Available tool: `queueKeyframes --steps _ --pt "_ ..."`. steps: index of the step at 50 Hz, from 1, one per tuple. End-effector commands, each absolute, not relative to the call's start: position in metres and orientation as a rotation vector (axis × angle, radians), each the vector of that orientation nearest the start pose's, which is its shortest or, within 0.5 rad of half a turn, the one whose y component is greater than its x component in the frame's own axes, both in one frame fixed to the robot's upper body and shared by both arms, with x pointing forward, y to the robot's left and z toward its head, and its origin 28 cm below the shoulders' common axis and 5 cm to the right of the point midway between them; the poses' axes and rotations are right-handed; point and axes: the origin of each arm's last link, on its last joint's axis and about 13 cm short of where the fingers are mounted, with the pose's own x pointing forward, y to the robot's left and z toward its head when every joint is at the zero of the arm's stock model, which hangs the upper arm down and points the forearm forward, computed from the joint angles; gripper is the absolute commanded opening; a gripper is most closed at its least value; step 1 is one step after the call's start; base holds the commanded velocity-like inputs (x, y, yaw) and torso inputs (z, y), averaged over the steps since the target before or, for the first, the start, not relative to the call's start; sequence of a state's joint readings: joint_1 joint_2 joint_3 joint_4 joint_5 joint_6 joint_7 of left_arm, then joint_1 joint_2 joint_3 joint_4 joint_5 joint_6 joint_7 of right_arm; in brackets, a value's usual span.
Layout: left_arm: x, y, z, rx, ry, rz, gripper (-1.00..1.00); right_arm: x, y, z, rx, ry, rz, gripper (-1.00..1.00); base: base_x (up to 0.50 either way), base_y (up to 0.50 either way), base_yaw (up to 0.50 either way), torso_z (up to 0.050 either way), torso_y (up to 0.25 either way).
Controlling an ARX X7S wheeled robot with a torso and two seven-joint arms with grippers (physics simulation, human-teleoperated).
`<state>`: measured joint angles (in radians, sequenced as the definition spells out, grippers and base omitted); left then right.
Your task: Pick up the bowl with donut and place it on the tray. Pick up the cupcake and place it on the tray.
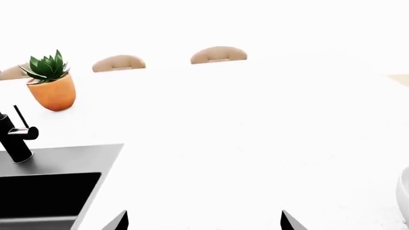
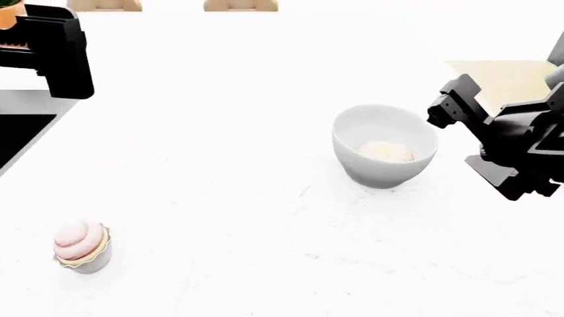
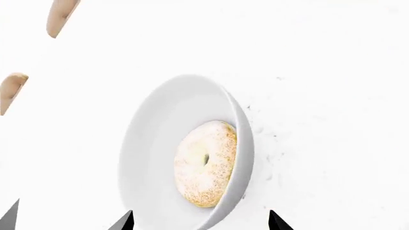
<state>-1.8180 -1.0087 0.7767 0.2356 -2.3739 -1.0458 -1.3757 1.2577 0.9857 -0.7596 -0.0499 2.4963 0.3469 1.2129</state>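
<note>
White bench (image 2: 220,165), glossy, lightly speckled. White bowl (image 2: 384,145) sits upright on it, right of centre in the head view; sugared ring donut (image 2: 384,152) lies flat inside, hole visible from the right wrist view (image 3: 206,163). Bowl rim from that view (image 3: 185,148) is close to the camera.

Right pincer (image 2: 445,112) hovers just beside the bowl's right rim, apart from it as far as the head view shows; in the right wrist view its dark fingertips (image 3: 124,221) are spread with nothing between them.

Pink-frosted cupcake (image 2: 81,246) in pale fluted liner stands alone near the front left of the bench, well apart from the bowl.

Left pincer (image 1: 204,223): two fingertips (image 1: 118,221) set wide apart, empty, above bare bench. Left arm (image 2: 53,49) sits at far left in the head view.

Black sink basin (image 1: 45,191) with black tap (image 1: 16,136) lies near the left arm; orange pot with green succulent (image 1: 51,86) beyond it. Tan chair backs (image 1: 217,54) behind the far edge.

No tray in any view
</note>
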Motion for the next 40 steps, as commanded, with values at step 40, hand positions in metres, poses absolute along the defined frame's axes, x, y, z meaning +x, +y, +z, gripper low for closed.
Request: queueKeyframes --steps 40 --pt "0.185 0.276 0.384 0.064 0.193 0.033 1.0 0.32 -0.156 0.27 0.667 0.815 -0.242 1.0 0.0 0.0 0.0 0.0 0.0"
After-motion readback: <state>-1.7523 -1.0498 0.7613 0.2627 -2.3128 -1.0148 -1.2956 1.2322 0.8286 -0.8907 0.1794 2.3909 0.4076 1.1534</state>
